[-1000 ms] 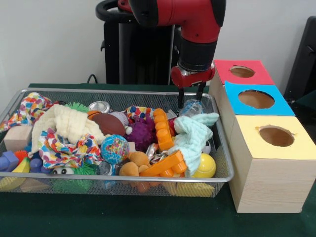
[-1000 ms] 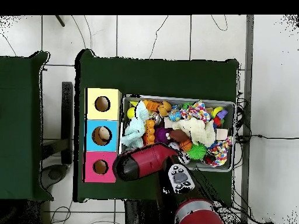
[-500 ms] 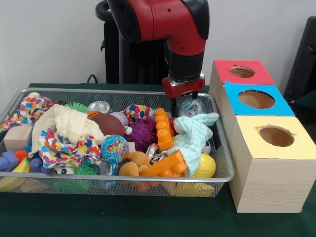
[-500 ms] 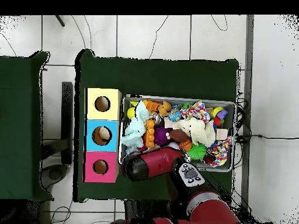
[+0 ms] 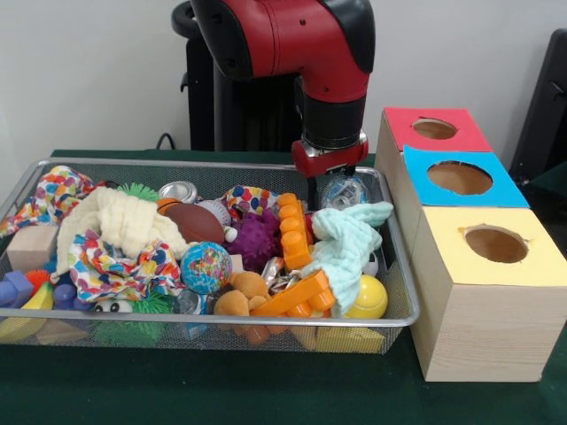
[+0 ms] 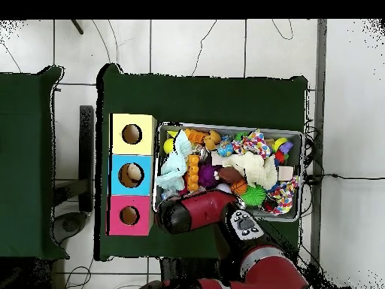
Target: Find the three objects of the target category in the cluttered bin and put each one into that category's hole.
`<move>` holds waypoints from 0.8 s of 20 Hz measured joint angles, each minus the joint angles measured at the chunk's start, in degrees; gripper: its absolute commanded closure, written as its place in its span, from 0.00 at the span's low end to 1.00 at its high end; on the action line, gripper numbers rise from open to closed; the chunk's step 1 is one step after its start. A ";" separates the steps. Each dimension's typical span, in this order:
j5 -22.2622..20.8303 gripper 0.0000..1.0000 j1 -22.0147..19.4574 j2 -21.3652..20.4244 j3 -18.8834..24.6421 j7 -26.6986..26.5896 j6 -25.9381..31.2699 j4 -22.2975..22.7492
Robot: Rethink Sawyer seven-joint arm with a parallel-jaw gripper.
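The wire mesh bin (image 5: 213, 164) is full of toys and cloths; it also shows in the overhead view (image 6: 225, 126). A wrinkly see-through bluish plastic piece (image 5: 345, 190) lies in the bin's far right corner. My gripper (image 5: 332, 184) is down in that corner, right at this piece and partly hidden behind it. Another see-through bit (image 5: 186, 303) shows low at the bin's front. The blue-topped box's hole (image 5: 459, 177) is to the right of the bin, and something pale shows inside it from above (image 6: 131, 174). In the overhead view my arm (image 6: 192, 213) hides the gripper.
The red-topped box (image 5: 434, 128) and the yellow-topped box (image 5: 496, 243) flank the blue one. A mint cloth (image 5: 345, 243), orange blocks (image 5: 292, 232), a purple spiky ball (image 5: 257, 237), a globe ball (image 5: 205, 266) and a round tin (image 5: 179, 190) crowd the bin.
Over the last second my arm shifted slightly left and the gripper sank a little way down onto the plastic piece. In the last half second it has barely moved.
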 measured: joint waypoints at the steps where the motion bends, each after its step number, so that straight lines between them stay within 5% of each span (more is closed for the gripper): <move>1: -0.01 0.00 0.02 0.00 -0.01 0.00 0.00 0.00; 16: -0.02 0.00 5.07 -0.93 -3.50 0.00 -2.22 -0.09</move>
